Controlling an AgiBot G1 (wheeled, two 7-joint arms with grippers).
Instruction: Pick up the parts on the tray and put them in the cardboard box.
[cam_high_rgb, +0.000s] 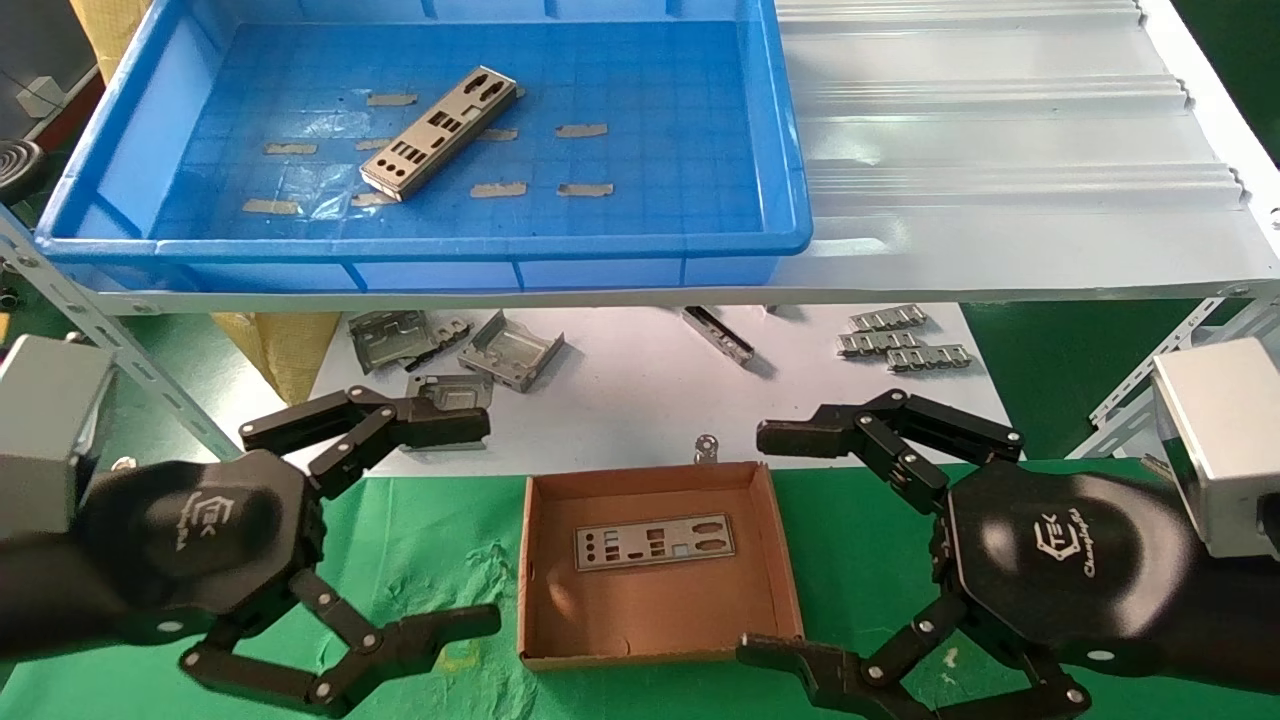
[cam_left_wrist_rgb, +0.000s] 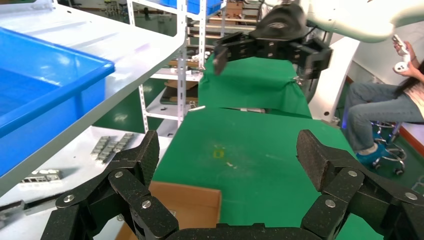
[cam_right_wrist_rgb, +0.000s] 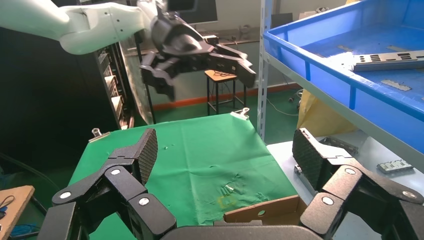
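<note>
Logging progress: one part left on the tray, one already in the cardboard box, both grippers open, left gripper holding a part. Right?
Not quite. The head view shows the left gripper open and holding nothing, like the right gripper. The rest holds: one part lies on the tray, and one part lies in the cardboard box.

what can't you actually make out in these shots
- Head view: the blue tray is cut off by the top edge, so its far end is unseen.
- Left wrist view: the cardboard box is mostly hidden behind the left gripper; only part of its inside is seen.
- Right wrist view: the right gripper hides most of the box.
</note>
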